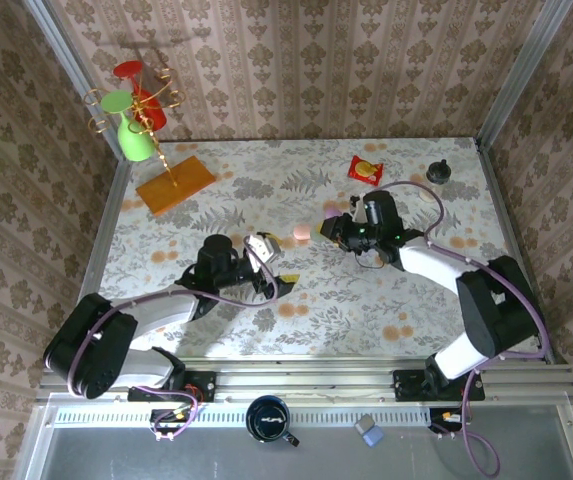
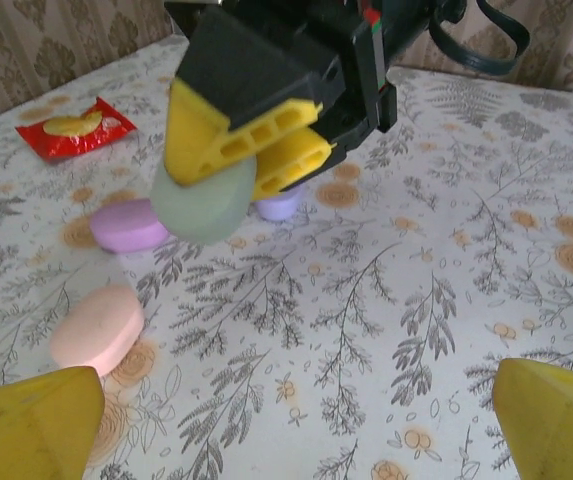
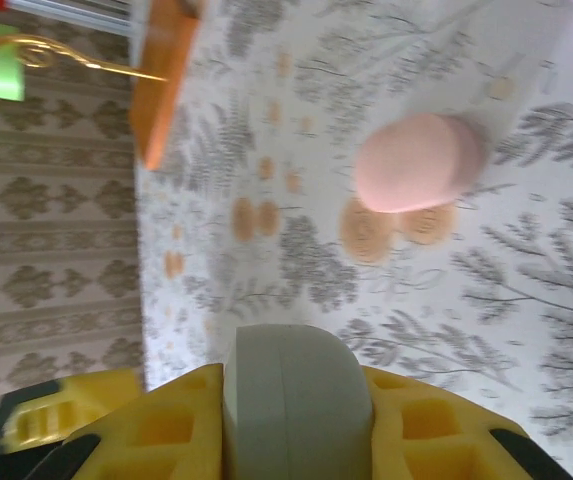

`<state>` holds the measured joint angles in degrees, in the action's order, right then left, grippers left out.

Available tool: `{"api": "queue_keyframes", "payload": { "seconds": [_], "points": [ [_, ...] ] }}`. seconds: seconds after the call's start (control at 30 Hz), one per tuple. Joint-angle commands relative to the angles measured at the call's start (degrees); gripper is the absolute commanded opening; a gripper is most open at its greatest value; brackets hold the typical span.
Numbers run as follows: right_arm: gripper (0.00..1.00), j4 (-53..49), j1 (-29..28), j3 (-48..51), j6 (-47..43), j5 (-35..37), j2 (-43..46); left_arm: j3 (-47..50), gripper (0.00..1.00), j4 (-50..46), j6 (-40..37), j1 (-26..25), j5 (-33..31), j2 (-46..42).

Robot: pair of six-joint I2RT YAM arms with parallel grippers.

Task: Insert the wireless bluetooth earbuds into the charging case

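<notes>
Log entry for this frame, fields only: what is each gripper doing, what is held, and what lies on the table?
left gripper: open, holding nothing
right gripper: shut on the grey-green oval case
pink case: lying on the table, apart from both grippers
purple case: on the table, beyond the pink case
red packet: flat on the table, farther back

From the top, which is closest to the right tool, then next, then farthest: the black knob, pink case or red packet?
1. The pink case, just left of the right tool gripping a green case.
2. The red packet, farther back on the table.
3. The black knob, near the back right corner.
</notes>
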<state>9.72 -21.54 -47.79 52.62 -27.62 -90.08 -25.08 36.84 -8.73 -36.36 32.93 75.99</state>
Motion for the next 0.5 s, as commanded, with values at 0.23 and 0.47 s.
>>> {"api": "queue_keyframes", "payload": {
  "seconds": [0.23,0.47],
  "points": [
    [0.08,2.7,-1.7,0.6,-2.9,3.0,-10.8,1.4,1.00,-2.0,-3.3,-0.4,0.6,1.8],
    [0.20,0.9,-1.8,0.4,-4.5,5.8,-11.5,1.4,1.00,-3.1,-3.4,-0.4,0.4,1.1]
  ]
}}
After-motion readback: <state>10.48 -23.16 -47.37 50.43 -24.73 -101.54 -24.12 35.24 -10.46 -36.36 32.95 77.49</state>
